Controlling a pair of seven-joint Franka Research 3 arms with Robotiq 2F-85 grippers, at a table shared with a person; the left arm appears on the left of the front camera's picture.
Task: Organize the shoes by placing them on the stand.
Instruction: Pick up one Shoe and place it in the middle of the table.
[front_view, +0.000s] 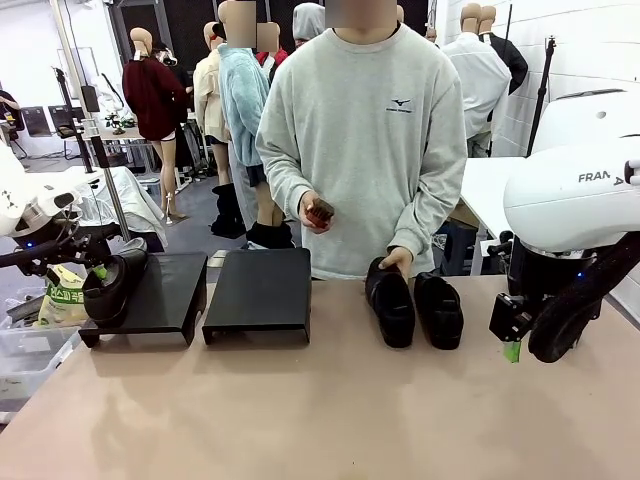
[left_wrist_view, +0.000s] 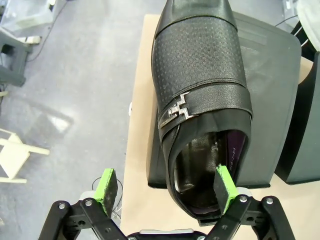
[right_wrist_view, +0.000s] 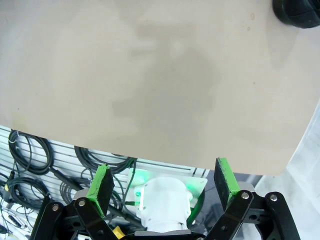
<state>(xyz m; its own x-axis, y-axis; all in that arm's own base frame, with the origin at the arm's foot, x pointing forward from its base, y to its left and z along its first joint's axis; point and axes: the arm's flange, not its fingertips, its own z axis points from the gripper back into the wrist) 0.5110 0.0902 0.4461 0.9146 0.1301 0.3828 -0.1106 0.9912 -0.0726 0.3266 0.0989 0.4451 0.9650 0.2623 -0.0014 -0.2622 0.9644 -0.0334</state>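
One glossy black leather low-cut dress shoe (left_wrist_view: 200, 100) is already lying on the left black flat-topped stand (left_wrist_view: 270, 75), its heel beneath the left hand (left_wrist_view: 167, 187), which is gaping open and gripping nothing. Two matching shoes (front_view: 390, 300) are waiting on the tan tabletop (front_view: 300, 400) at three o'clock from the stands, with the right hand (right_wrist_view: 162, 182) hanging open and empty at four o'clock from them.

The left arm (front_view: 30, 215) comes in at the left edge of the front view, at mid-height. Its left gripper (front_view: 98, 272) points down and rightward. In its wrist view the jaws stand wide apart, with the green pads (left_wrist_view: 107, 186) at lower left and lower right. The right arm (front_view: 575, 195) bulks at the right edge. The right gripper (front_view: 512, 345) hangs low, tipped downward, its jaws spread equally wide.
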